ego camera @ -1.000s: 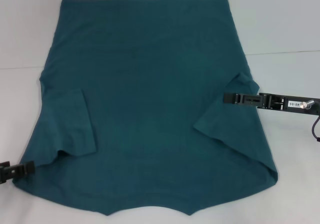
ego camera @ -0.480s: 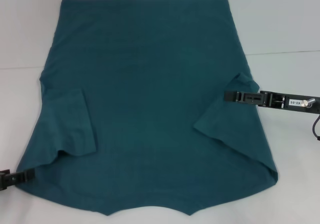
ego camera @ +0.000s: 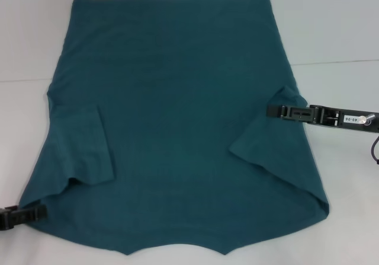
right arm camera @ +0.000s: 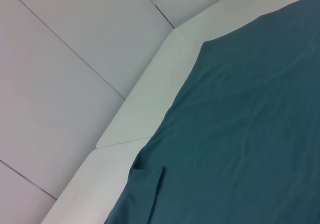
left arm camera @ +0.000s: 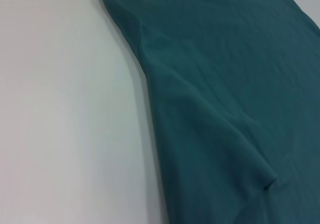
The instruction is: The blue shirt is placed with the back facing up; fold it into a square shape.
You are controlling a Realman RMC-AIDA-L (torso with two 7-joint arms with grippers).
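Observation:
The blue shirt (ego camera: 177,117) lies flat on the white table (ego camera: 343,28), plain side up, hem at the far end. Both short sleeves are folded inward onto the body. My left gripper (ego camera: 40,211) is low at the shirt's near left corner, its tip touching the cloth edge. My right gripper (ego camera: 271,111) reaches in from the right and lies over the fold of the right sleeve. The left wrist view shows the shirt's side edge (left arm camera: 225,83) on the table (left arm camera: 60,108). The right wrist view shows the shirt's far corner (right arm camera: 250,124).
Bare white table runs along both sides of the shirt and beyond its far hem. The right wrist view shows the table's edge (right arm camera: 150,114) and a grey tiled floor (right arm camera: 65,58) beyond it. A black cable (ego camera: 374,149) hangs at the far right.
My left gripper has moved nearer to me along the shirt's left edge, down to its near corner. My right gripper has drawn back slightly to the right. The shirt has not moved.

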